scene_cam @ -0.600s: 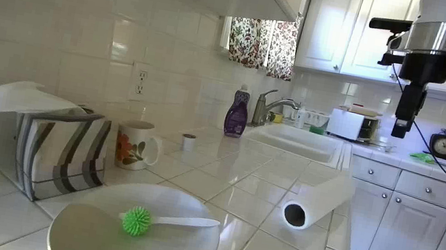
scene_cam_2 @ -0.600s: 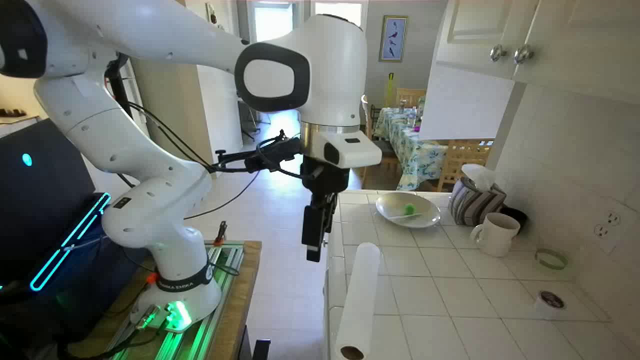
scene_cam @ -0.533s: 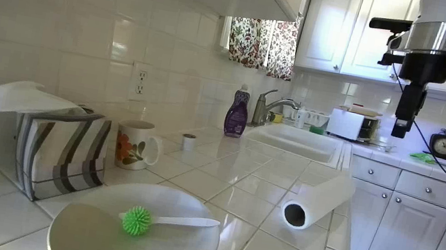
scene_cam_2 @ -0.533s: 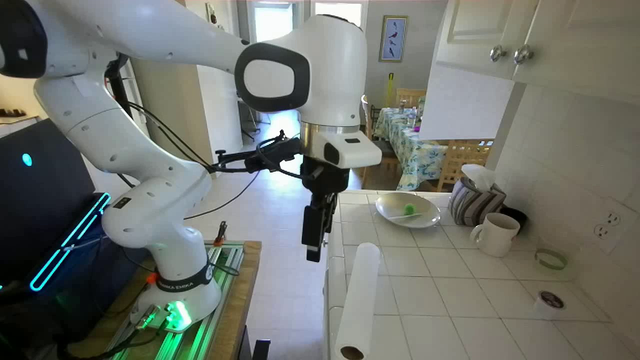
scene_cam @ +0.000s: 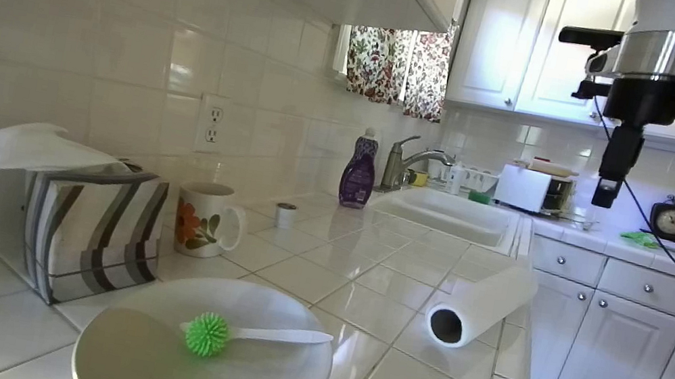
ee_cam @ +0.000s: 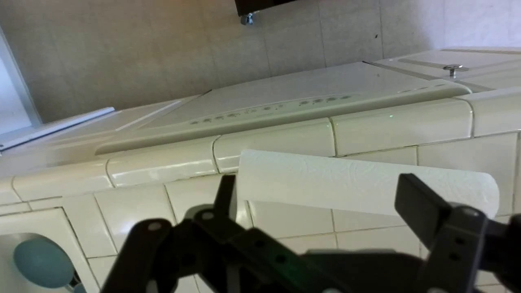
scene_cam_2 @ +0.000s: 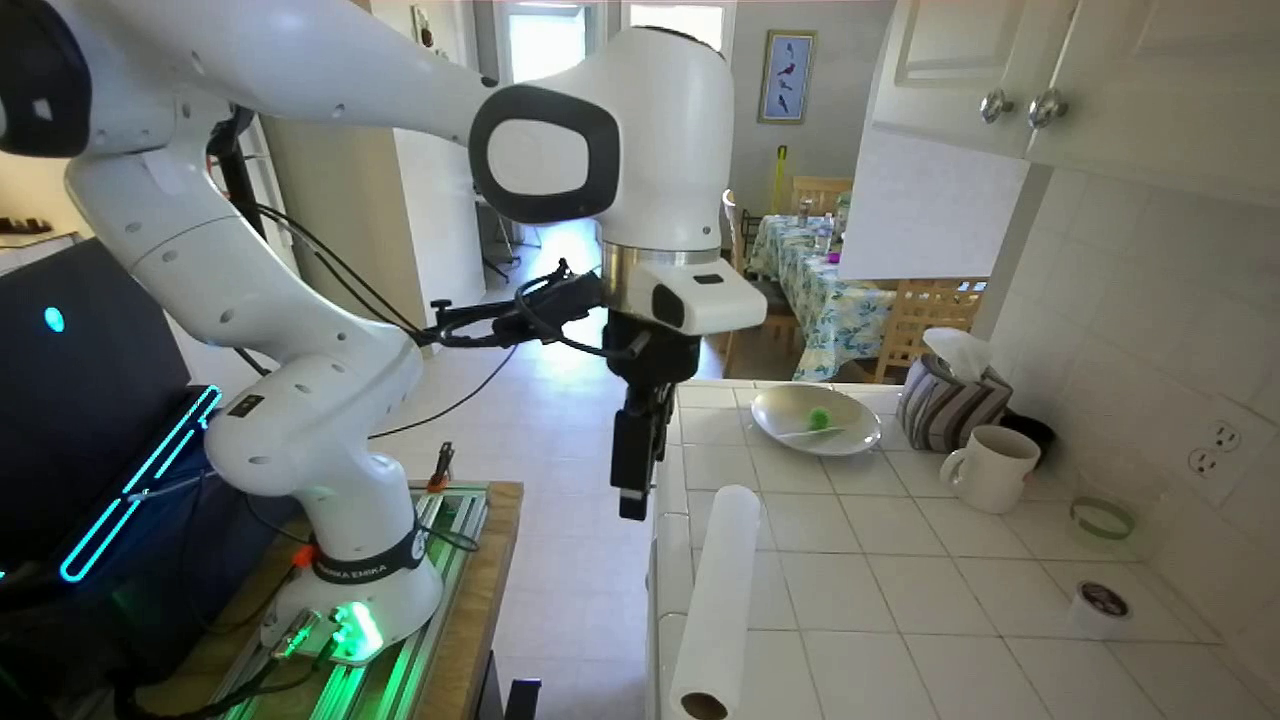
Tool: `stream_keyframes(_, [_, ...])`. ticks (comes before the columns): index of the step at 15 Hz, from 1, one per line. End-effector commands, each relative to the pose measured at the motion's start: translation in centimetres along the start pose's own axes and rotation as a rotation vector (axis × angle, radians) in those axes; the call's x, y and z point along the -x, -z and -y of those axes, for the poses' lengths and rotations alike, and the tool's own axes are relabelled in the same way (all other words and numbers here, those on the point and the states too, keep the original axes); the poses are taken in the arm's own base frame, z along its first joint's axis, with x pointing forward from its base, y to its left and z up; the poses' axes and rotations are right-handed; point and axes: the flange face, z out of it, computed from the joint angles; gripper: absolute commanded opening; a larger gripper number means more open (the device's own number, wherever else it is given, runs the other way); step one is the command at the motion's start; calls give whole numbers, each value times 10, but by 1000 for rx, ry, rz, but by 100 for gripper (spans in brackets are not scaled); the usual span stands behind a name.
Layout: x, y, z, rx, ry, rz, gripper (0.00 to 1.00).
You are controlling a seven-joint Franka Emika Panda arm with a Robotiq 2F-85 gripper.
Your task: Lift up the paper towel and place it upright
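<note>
Gripper [ee_cam: 315,191] hangs with its jaws wide apart and nothing between them, and what has just changed is small: it has edged toward the counter [scene_cam_2: 850,640] and, if anything, up a hair. The paper towel [scene_cam_2: 718,600] hasn't moved; it lies on its side, below the gripper and off to its counter side, apart from the fingers [ee_cam: 421,203]. So I read this as a bit of approach, with no lifting begun. From the wrist view the jaws spread along the paper towel's length, so I judge I need a wrist turn before lowering, to pinch across it. Bumped toward the gripper's side, it could roll off the counter's edge.
</note>
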Motion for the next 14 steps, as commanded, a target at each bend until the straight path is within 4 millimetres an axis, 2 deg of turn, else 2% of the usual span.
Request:
stream_keyframes(1, [-1,5,-20,-131,128,-50,100])
stream_keyframes(5, [7,-36,-84,-298,216,-58,100])
stream_keyframes(8, [17,-67,-123,-458,235,-79,100])
stream_keyframes(10, [19,-82,-134,-569,234,-97,100])
stream_keyframes(11, [22,-71,-132,-483,218,-86,100])
stream_keyframes(14, [23,-84,-138,-537,222,-92,100])
